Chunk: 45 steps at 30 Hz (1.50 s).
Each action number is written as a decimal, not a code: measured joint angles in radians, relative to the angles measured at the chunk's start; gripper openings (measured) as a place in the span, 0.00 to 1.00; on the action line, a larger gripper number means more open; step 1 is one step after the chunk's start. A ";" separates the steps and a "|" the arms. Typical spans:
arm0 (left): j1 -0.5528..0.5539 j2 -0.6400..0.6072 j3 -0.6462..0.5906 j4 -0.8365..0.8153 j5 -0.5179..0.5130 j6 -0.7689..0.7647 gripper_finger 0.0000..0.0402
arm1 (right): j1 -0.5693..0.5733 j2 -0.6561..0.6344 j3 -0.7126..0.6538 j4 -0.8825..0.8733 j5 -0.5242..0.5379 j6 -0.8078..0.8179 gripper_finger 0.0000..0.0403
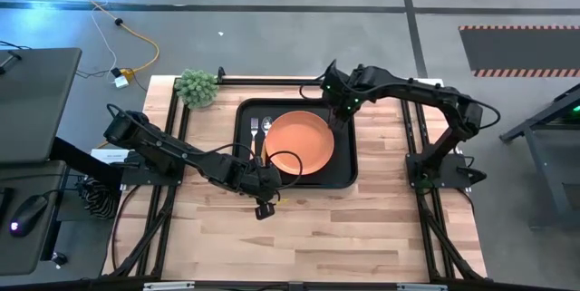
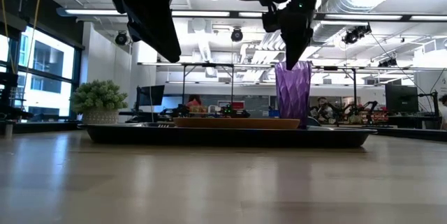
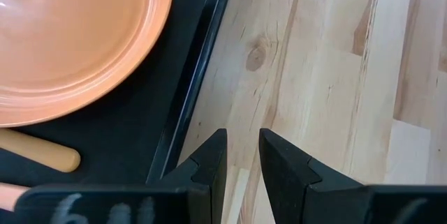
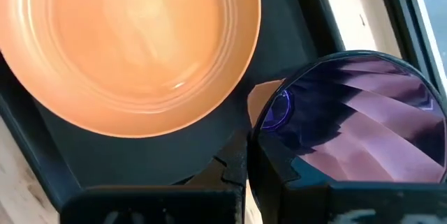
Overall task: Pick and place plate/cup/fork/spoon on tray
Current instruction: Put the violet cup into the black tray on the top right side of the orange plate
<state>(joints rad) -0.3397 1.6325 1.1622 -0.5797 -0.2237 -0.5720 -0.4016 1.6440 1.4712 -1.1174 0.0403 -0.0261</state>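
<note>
Gripping cup (image 4: 353,123), right gripper (image 4: 248,158) downturned

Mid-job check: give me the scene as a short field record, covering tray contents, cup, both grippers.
tray: on the wooden table
plate: on the tray, centre
fork: on the tray, beside the plate
spoon: on the tray, between fork and plate
cup: upright at the tray's far right corner, base on or just above the tray
right gripper: pinching the cup's rim
left gripper: empty, fingers narrowly apart, over the tray's near edge
</note>
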 joint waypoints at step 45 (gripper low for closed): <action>0.000 0.000 0.000 0.000 0.000 0.000 0.19 | -0.039 0.038 0.000 0.001 -0.034 0.026 0.08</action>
<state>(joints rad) -0.3398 1.6325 1.1622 -0.5800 -0.2234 -0.5720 -0.4404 1.6817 1.4708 -1.1164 0.0067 0.0002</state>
